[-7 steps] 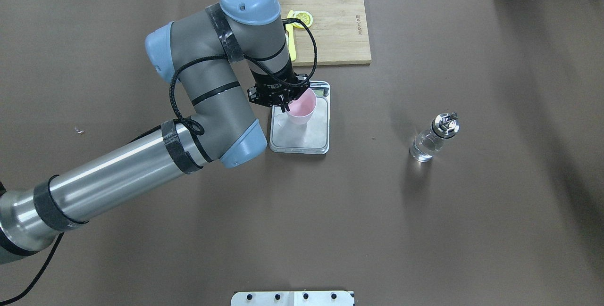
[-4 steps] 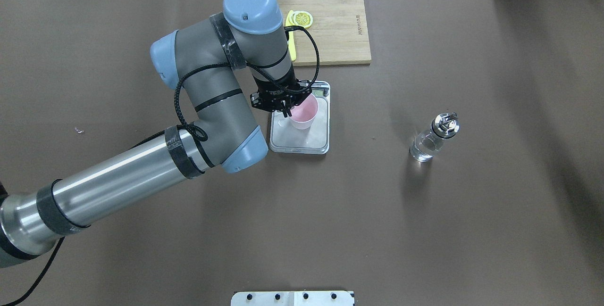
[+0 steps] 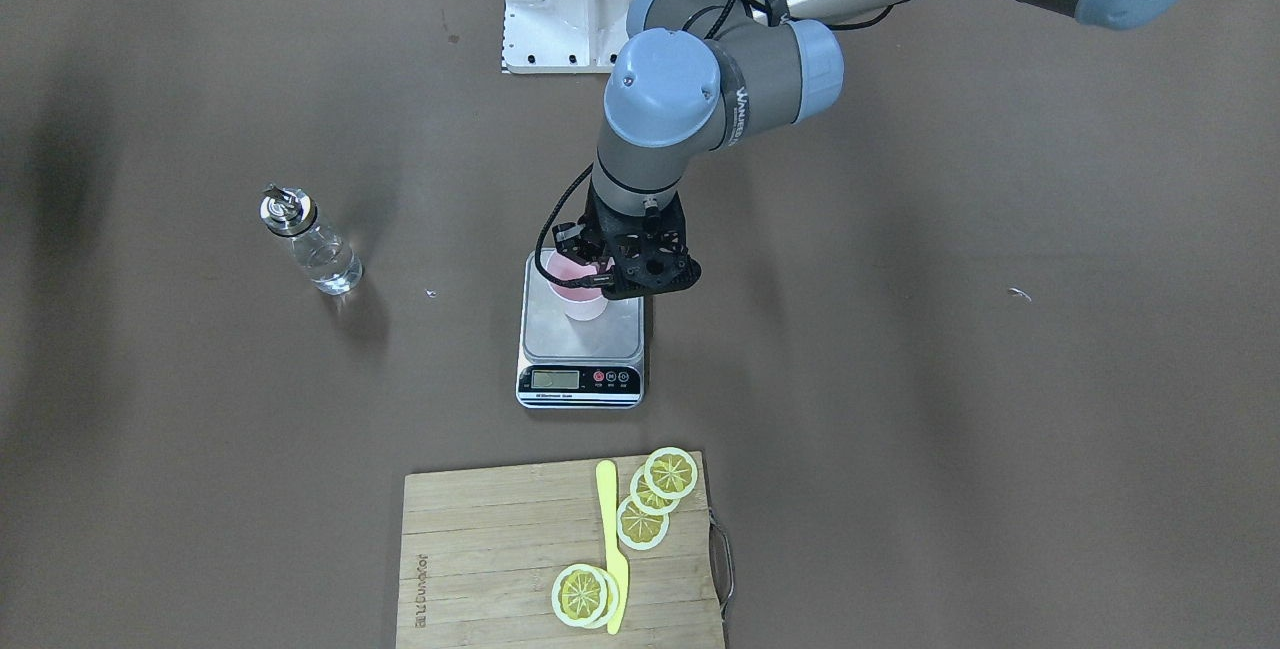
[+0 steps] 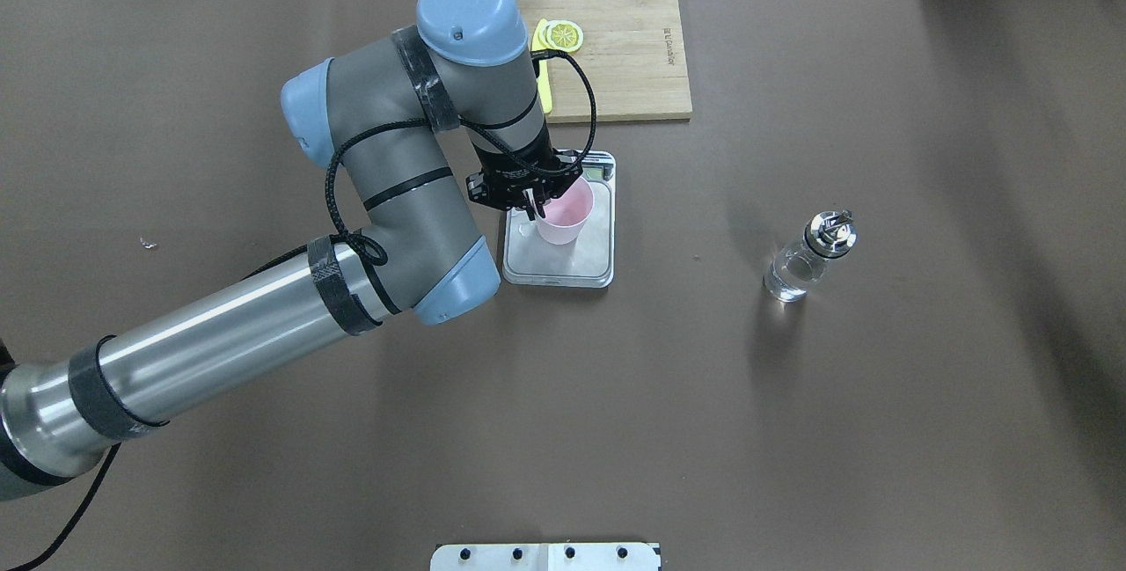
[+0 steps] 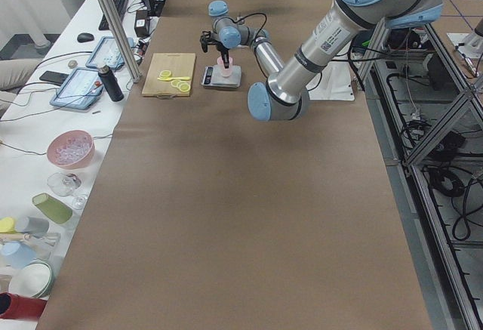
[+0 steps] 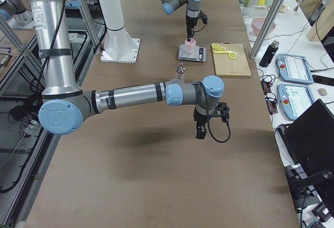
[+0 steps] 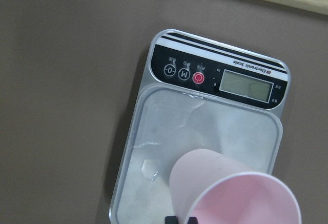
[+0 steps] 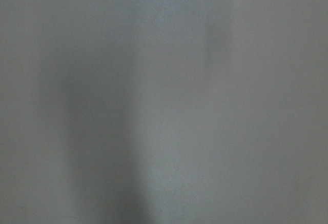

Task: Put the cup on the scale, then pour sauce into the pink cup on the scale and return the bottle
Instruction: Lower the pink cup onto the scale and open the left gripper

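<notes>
My left jaws are opening around the wall of the cup point(image 4: 565, 217) at its rim, on the side nearest my wrist. My right jaws hang low over the bare surface point(image 4: 792, 421), well apart from everything, and I cannot tell whether they are spread or pressed together.

The cup stands on the scale point(image 4: 581, 267), near the platform's middle with its mouth up. From the wrist view I cannot tell whether its base sits fully flat.

I judge that the placing step is almost finished, and what matters now is a clean release. I should make sure the base bears evenly on the steel. Then I should go on parting the jaws just enough to free the rim and lift straight up, so that nothing drags or tips so light a cup. It is already near the platform's middle, clear of the display strip, to give the pour a steady target.

The inside of the cup shows plain pink and looks empty. The platform beside it carries a few wet-looking smears and a drop.

Further off to my right the bottle point(image 4: 807, 259) stands upright and alone with its metal spout on. The clear sauce point(image 4: 789, 276) shows through the glass, though I cannot read its level.

Beyond the scale lies a wooden cutting board point(image 4: 629, 52) with lemon slices point(image 4: 564, 34) and a yellow knife point(image 3: 608, 539) — none of my business here.
</notes>
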`<state>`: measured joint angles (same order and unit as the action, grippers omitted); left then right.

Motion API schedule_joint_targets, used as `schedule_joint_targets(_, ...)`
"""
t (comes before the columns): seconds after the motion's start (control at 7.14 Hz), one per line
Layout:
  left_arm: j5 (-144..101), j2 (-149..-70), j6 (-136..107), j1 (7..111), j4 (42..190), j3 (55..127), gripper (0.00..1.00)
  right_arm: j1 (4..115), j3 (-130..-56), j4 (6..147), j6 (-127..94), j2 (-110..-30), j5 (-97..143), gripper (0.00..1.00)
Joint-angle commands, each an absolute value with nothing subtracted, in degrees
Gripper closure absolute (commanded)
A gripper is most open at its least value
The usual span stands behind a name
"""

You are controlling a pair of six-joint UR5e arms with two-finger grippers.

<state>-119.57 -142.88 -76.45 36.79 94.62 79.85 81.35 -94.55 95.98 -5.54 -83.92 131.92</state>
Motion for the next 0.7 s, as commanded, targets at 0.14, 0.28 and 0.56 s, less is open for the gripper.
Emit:
schedule_joint_targets(0.14, -118.04, -140.63, -74.45, 36.65, 96.60, 82.34, 0.03, 81.39, -95.01, 95.98, -5.62, -83.50, 132.01, 0.00)
schedule_joint_targets(0.28, -118.21, -138.54, -74.36, 36.74, 96.50, 84.79, 0.03, 81.30, -96.14, 95.98, -5.62, -83.41, 132.01, 0.00)
schedule_joint_targets(0.56, -118.56, -135.10, -71.74, 37.96, 95.89, 89.37, 0.03, 81.21, -98.69, 95.80, -4.93, -83.15, 132.01, 0.00)
